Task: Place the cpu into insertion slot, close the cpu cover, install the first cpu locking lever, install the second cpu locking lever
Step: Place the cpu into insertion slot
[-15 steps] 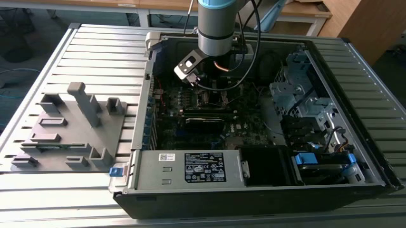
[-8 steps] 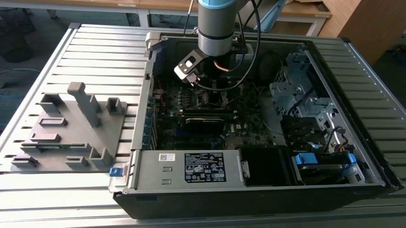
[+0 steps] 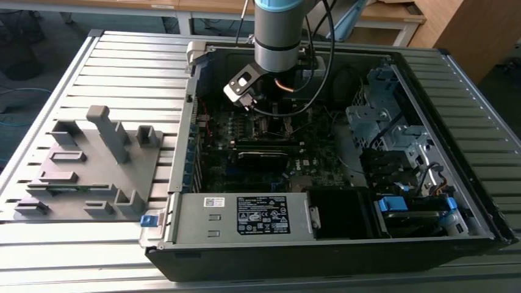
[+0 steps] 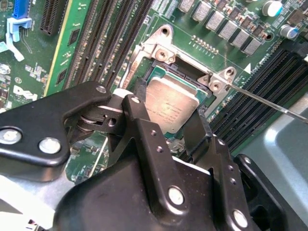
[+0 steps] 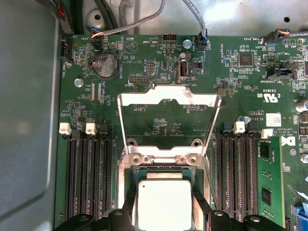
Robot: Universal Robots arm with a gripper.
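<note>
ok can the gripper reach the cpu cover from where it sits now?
Likely yes. The cpu cover stands flipped up at the edge of the insertion slot, nothing over it; the gripper is low over the cpu right beside it.

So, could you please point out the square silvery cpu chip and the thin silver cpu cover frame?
square silvery cpu chip (image 5: 163, 204): first wrist view, middle of its metal face.
thin silver cpu cover frame (image 5: 168, 96): first wrist view, its wide end bar.
</note>
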